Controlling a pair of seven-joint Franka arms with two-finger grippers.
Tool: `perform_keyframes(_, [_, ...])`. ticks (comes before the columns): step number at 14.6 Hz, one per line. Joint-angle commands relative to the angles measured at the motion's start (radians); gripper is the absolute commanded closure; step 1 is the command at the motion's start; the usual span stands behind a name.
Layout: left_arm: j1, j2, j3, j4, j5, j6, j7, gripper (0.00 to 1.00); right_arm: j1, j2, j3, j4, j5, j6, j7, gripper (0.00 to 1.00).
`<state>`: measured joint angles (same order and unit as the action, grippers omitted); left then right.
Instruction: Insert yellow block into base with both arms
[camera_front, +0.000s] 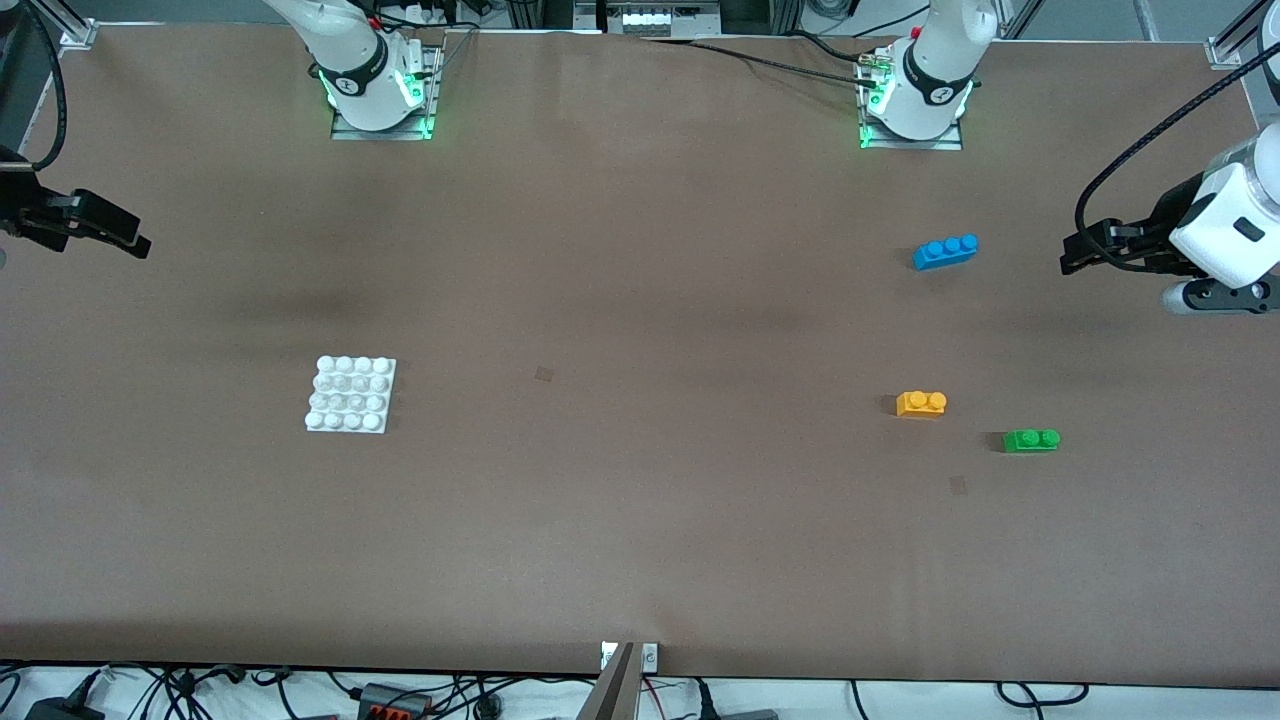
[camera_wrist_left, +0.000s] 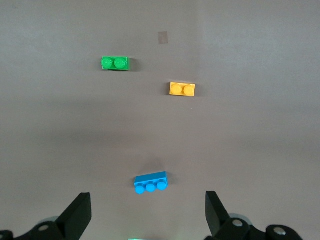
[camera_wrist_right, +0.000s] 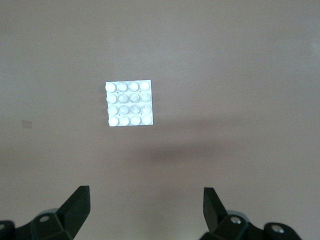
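The table (camera_front: 640, 560) is wide, and the things of my task lie at its two ends, well apart from each other. The base (camera_front: 350, 394) lies flat toward my right arm's end, with all its studs up and nothing on it. My right gripper (camera_wrist_right: 145, 205) hangs high above that end of the table, its two fingers spread wide and holding nothing; in the right wrist view the base (camera_wrist_right: 129, 104) sits ahead of the open fingers, square to them.

My left gripper (camera_wrist_left: 148, 212) hangs over the left arm's end, also wide open and empty. In the front view it shows at the edge (camera_front: 1090, 250). The blue brick (camera_front: 945, 251) lies closest to it. The yellow block (camera_front: 921, 403) lies nearer to the front camera than the blue brick, and the green brick (camera_front: 1031, 440) lies just beside the yellow block, a little nearer still and more toward the left arm's end.

So the left arm is clearly the nearer one to the yellow block (camera_wrist_left: 182, 89). Its long axis runs along the length of the table, and in the left wrist view this axis lies along the line between my fingers. I judge that I must turn the wrist, or close over the block's short sides, and pass over the blue brick (camera_wrist_left: 151, 183) without touching it. Nothing is grasped yet.
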<state>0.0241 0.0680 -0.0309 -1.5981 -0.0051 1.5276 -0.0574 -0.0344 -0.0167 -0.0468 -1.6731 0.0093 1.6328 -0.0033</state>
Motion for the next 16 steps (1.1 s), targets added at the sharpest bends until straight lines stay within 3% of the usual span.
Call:
perform_keyframes(1, [0.008, 0.001, -0.006, 0.009, 0.019, -0.006, 0.019, 0.0, -0.005, -0.006, 0.013, 0.003, -0.011, -0.001, 0.006, 0.0])
perform_keyframes(13, [0.007, 0.001, -0.006, 0.01, 0.02, -0.023, 0.018, 0.0, -0.009, 0.014, 0.013, 0.004, -0.011, -0.007, 0.009, 0.0])
perform_keyframes(16, [0.007, 0.001, -0.006, 0.01, 0.02, -0.023, 0.018, 0.0, -0.01, 0.066, 0.013, 0.004, -0.012, -0.036, 0.006, 0.0])
